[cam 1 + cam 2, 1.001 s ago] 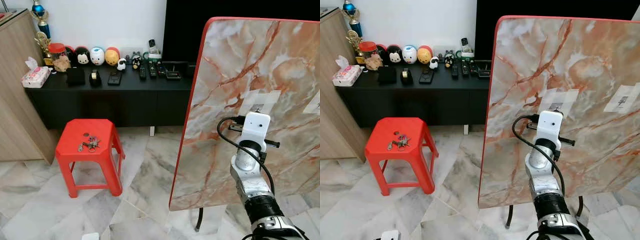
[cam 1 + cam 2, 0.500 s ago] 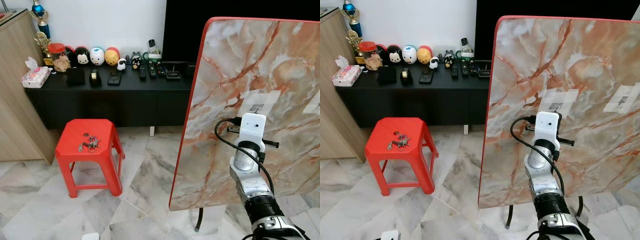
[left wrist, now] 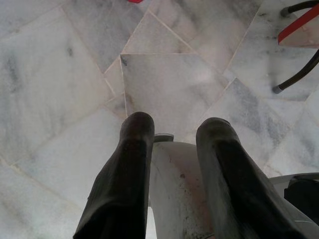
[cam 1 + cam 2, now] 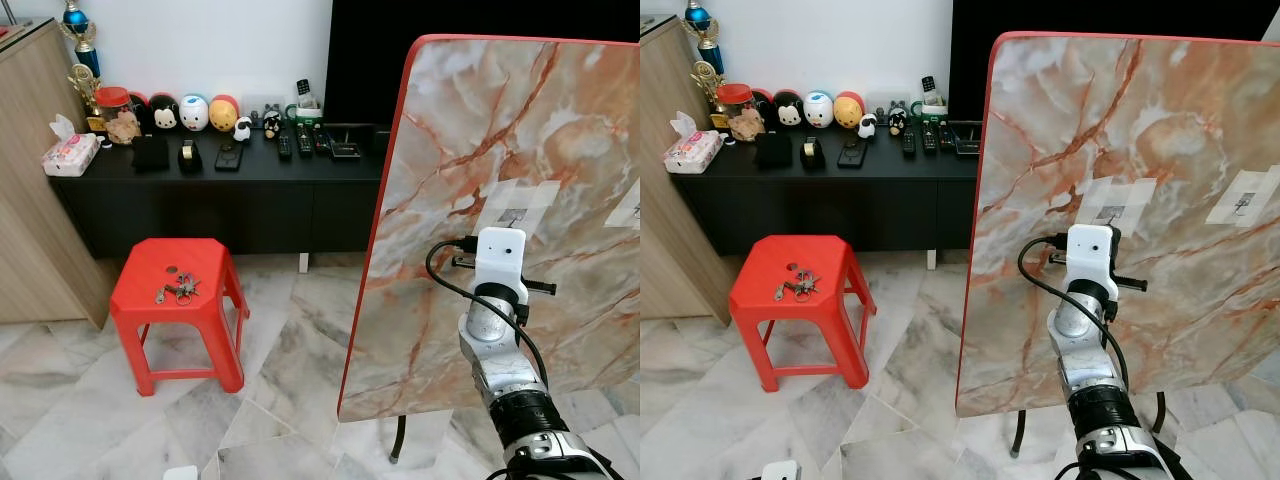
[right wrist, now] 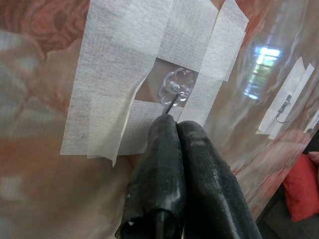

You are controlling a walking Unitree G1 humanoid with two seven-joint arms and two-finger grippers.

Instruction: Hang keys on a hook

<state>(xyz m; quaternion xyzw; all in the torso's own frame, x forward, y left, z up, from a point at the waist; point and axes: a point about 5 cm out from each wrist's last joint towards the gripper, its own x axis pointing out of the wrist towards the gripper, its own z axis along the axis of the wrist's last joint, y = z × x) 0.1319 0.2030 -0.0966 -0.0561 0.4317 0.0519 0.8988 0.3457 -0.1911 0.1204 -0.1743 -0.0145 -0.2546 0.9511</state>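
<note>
Eye views: keys (image 4: 178,291) lie on the red stool (image 4: 135,300), well left of the upended marble slab (image 4: 450,150), while the right arm is raised to the slab's taped hook (image 4: 514,214); judged step is a hook check, pickup not yet done, so next comes a turn to the stool. Right wrist view: right tool (image 5: 174,124) pressed closed, empty, tips just beside the hook. Left wrist view: left tool (image 3: 172,130) parted, empty, over floor; no containers involved.

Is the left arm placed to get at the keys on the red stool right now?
Probably not: the left gripper hangs low, pointing at the marble floor, while the keys lie on the red stool ahead. Nothing blocks the way; it just needs to reach forward.
</note>
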